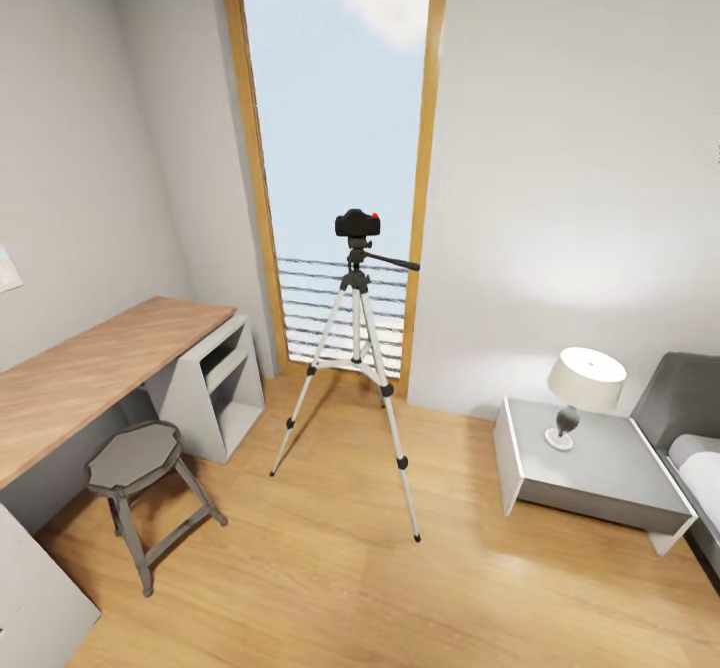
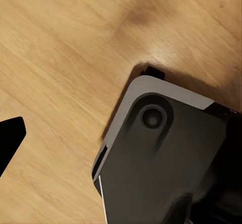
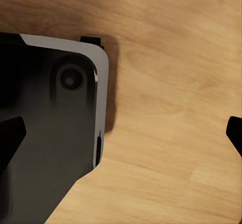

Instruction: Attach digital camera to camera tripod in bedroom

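Observation:
The camera tripod [image 1: 356, 358] stands on the light wood floor in front of the tall window, its silver legs spread and its pan handle [image 1: 395, 262] pointing right. The black digital camera [image 1: 357, 223], red button on top, sits upright on the tripod's head. My right gripper [image 3: 121, 136] hangs open over the floor, a black fingertip [image 3: 11, 138] at each side of the right wrist view, with nothing between them. My left gripper [image 2: 121, 138] also looks open; one fingertip [image 2: 10, 138] shows at the frame's edge, the other is lost against dark.
A wooden desk [image 1: 90, 368] with a grey shelf unit [image 1: 215, 378] runs along the left wall, a grey octagonal stool [image 1: 135, 458] before it. At right stand a nightstand [image 1: 600, 478] with a lamp [image 1: 582, 388] and the bed [image 1: 690, 418]. My own base [image 2: 166, 158] lies under both wrists.

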{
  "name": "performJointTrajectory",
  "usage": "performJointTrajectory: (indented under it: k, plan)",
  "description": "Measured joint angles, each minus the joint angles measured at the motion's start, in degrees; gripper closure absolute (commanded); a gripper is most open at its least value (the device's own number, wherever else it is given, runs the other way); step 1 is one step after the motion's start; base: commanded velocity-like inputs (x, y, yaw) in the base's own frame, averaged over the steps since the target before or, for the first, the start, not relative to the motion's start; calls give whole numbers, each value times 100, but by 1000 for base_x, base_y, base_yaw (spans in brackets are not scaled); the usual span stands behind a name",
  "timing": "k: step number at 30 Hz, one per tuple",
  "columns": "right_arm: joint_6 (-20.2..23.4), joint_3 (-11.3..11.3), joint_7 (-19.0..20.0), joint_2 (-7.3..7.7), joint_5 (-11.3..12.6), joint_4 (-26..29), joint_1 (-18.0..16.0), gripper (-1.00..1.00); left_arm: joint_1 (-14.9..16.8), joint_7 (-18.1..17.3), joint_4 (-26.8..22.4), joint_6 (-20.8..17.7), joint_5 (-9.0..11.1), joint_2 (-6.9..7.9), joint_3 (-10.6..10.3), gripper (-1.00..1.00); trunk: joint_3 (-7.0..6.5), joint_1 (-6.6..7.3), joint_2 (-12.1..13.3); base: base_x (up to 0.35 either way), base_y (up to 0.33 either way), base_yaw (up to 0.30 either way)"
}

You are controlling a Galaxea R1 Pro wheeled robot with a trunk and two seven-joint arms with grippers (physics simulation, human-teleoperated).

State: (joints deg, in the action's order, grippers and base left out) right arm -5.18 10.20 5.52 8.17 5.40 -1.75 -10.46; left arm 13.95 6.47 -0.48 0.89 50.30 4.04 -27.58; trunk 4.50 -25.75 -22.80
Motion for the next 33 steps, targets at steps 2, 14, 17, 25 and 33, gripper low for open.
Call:
performJointTrajectory:
  k: [2, 14, 17, 25, 33]
  plan:
    - [0, 0, 0, 0, 0, 0, 0, -100, 0, 0, 0, 0, 0, 0, -2, -100, -18, 0, 0, 0, 0, 0]
    - [0, -5, 0, 0, 0, 0, 0, -100, 0, 0, 0, 0, 7, 0, 2, -100, -125, 0, 0, 0, 0, 0]
    - [0, -5, 0, 0, 0, 0, 0, -100, 0, 0, 0, 0, 3, 0, 3, -100, -152, 0, 0, 0, 0, 0]
    - [0, -1, 0, 0, 0, 0, 0, -100, 0, 0, 0, 0, 4, 0, -1, -100, -224, 0, 1, 0, 0, 0]
    - [0, -4, 0, 3, 0, 0, 0, -100, 0, 0, 0, 0, 4, 0, -1, -100, -296, 0, 1, 0, 0, 0]
